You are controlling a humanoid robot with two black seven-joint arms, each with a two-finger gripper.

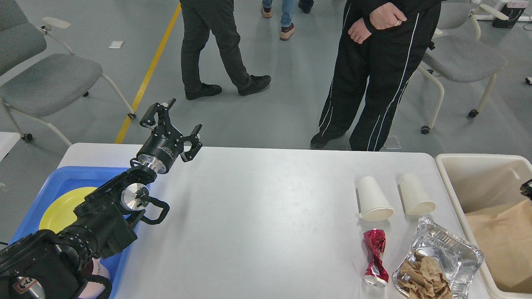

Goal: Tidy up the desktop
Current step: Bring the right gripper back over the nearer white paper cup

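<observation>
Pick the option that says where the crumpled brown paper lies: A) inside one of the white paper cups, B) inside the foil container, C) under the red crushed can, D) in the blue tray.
B: the crumpled brown paper sits inside the foil container at the desktop's near right corner, apart from the red crushed can beside it and the two white paper cups lying beyond.

Grey floor (270,112), yellow floor line (147,74), grey chairs (45,83), standing people (374,74)

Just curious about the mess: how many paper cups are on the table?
2. Both paper cups lie tipped over at the desktop's right: one above the crushed red can, the other beside it, nearer the bin.
</observation>
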